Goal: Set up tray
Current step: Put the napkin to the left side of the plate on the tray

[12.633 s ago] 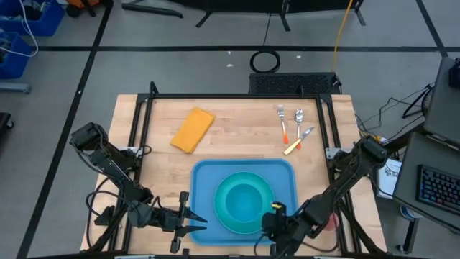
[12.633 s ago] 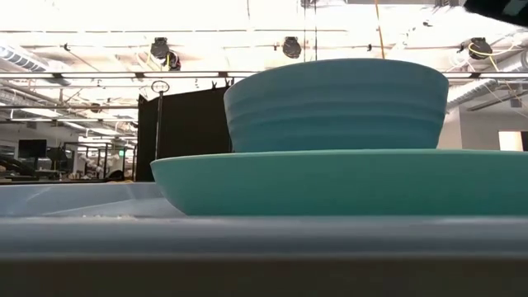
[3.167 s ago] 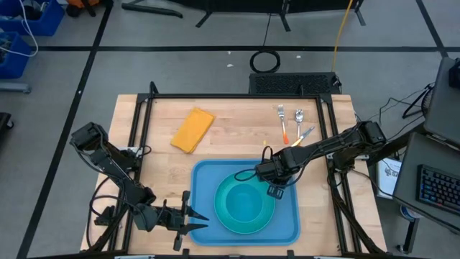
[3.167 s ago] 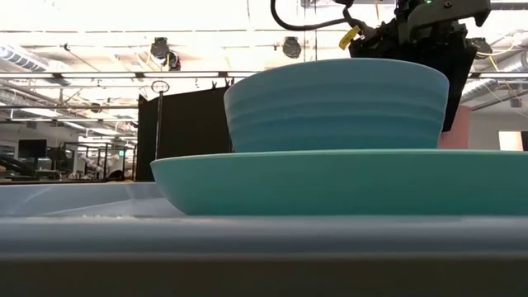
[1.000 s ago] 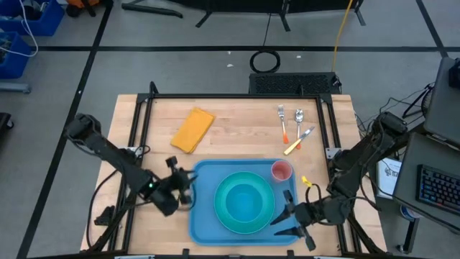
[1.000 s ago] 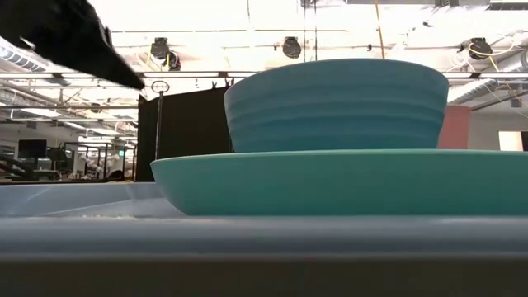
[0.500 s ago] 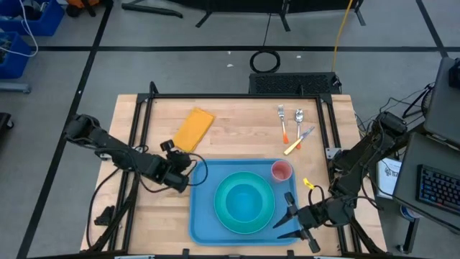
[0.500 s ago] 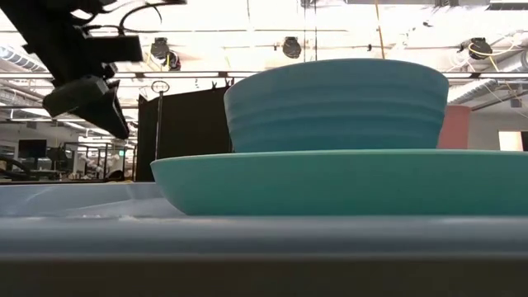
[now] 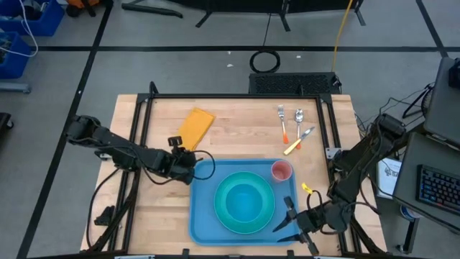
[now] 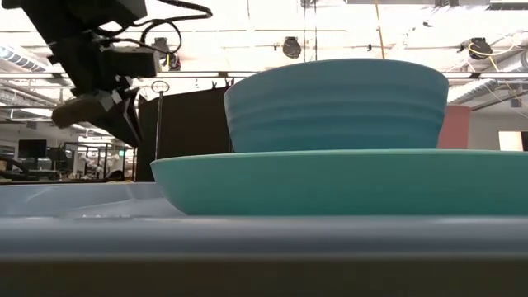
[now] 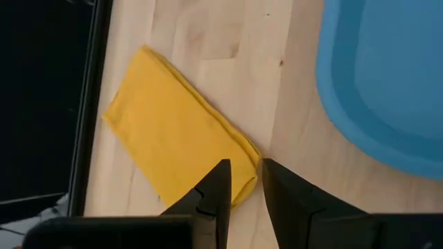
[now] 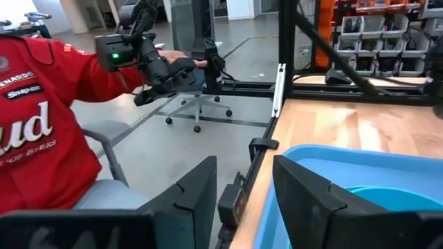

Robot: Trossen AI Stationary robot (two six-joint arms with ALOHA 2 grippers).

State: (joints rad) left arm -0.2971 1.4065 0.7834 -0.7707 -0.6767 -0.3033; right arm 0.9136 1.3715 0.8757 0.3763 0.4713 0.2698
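tray (image 9: 203,219): big blue one, sat flat on the worktop (image 9: 237,122) at the near edge, roughly centred btwn the two arms. Its rim is also seen across the front of the low view (image 10: 247,235).
plate (image 9: 244,202): round teal plate found in the middle of the tray, w/ a blue bowl (image 10: 337,103) stacked on it; the stack fills most of the low view.
cup (image 9: 280,171): small pink one, stood upright inside the tray's far right corner, just beside the plate.
napkin (image 9: 195,124): yellow folded cloth, laid on the worktop beyond the tray's far left corner, apart from the tray.
cutlery: fork (image 9: 282,119), spoon (image 9: 299,118) and a yellow-handled knife (image 9: 297,141) are grouped on the far right of the worktop, just beyond the tray.
left gripper (image 9: 188,162): held over the worktop at the tray's far left corner, near the napkin's closer end. In the left wrist view the fingers (image 11: 217,187) are seen slightly apart w/ only a narrow gap, nothing held, tips just over the napkin's corner (image 11: 173,149).
right gripper (image 9: 291,218): held high by the tray's near right edge. Fingers (image 12: 199,187) are spread apart, nothing btwn them.
bkgd: a person in a red jacket (image 12: 41,124) is visible in the right wrist view, off past the worktop.
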